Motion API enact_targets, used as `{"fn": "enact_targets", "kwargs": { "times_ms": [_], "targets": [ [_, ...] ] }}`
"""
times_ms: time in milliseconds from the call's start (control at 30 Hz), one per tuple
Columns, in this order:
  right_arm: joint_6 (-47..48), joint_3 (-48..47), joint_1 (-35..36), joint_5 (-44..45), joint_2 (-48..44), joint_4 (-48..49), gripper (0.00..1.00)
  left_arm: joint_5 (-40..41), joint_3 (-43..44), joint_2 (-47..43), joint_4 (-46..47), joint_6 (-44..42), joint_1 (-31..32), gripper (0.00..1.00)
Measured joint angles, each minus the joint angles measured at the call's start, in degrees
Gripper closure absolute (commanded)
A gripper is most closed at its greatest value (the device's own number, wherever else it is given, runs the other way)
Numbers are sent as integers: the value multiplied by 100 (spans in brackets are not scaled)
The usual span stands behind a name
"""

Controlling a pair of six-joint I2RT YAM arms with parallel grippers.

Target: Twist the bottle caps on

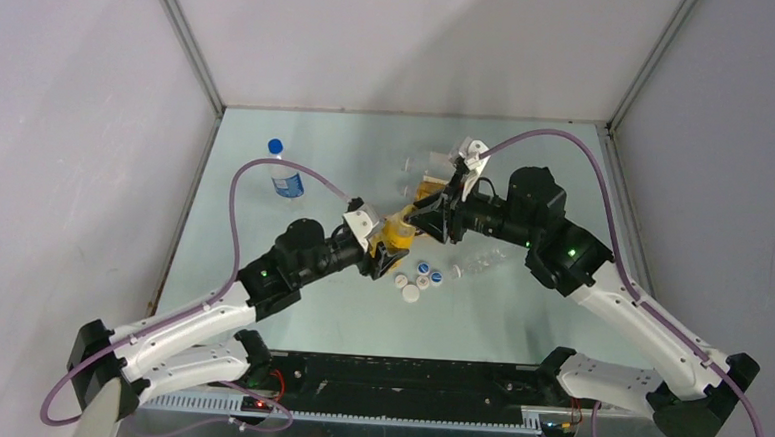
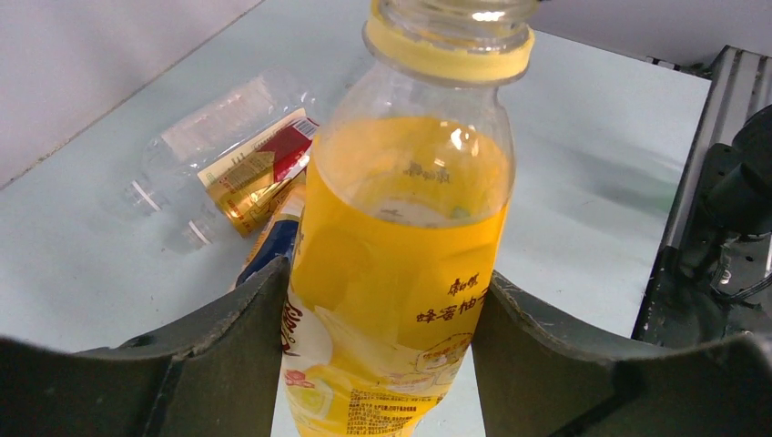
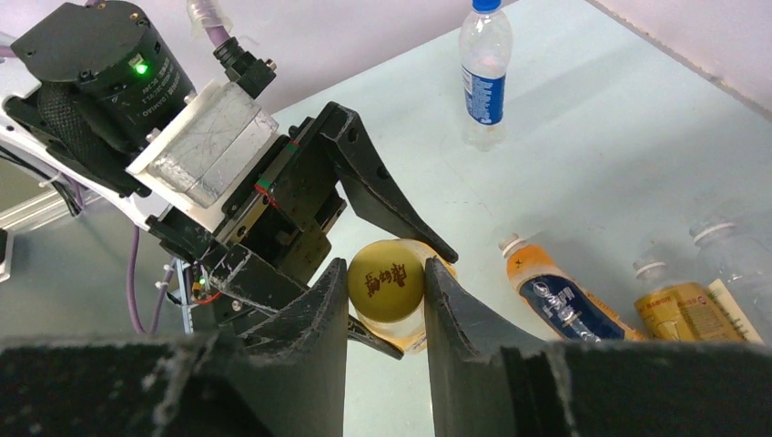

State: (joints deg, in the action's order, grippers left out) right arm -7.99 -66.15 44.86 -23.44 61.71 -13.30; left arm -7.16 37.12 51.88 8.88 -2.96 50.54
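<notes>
We see the left hand [image 2: 382, 282] clamped on the middle of an orange-yellow bottle [image 2: 401, 209], one dark finger pressed against each side of its label. The bottle's foot drops out of the left wrist view, but the bottle is held clear of the bench [image 1: 358, 322]. Above the liquid, a yellow collar ring and the clear neck run off the top of that view. The right hand [image 3: 385, 269] meets it from the opposite side, its two fingers pinching a yellow cap [image 3: 386, 284] printed with brown characters. The cap sits right over the bottle's mouth, just above the left hand's fingers. We cannot tell whether it touches the threads. On the bench just beside the left hand's fingertips, on the near side, lies a cluster of loose caps [image 1: 420, 278] in white and blue. A plain clear bottle [image 1: 476, 261] lies just past them, beside the right wrist. Beyond the right hand's fingers lie an orange bottle with a dark-blue label [image 3: 551, 296] and, next to it, a gold-labelled bottle [image 3: 678, 309], both uncapped, with white neck rings. Well apart from both hands, out past the left hand's outer side, a clear bottle with a blue label [image 1: 284, 173] stands upright with a blue cap on.
</notes>
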Motion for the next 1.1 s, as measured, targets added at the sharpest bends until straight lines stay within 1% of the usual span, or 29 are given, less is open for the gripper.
{"fn": "enact_targets", "kwargs": {
  "times_ms": [300, 600, 867, 1100],
  "targets": [
    [-170, -48, 105, 343, 85, -278, 100, 516, 7, 144, -103, -208, 212, 95],
    [-142, -251, 313, 643, 391, -640, 100, 1045, 269, 393, -721, -352, 350, 99],
    [28, -302, 420, 595, 444, -643, 100, 1104, 496, 417, -1091, -337, 372, 100],
    [393, -358, 398, 389, 389, -737, 100, 927, 1021, 422, -2046, -354, 369, 100]
  ]
}}
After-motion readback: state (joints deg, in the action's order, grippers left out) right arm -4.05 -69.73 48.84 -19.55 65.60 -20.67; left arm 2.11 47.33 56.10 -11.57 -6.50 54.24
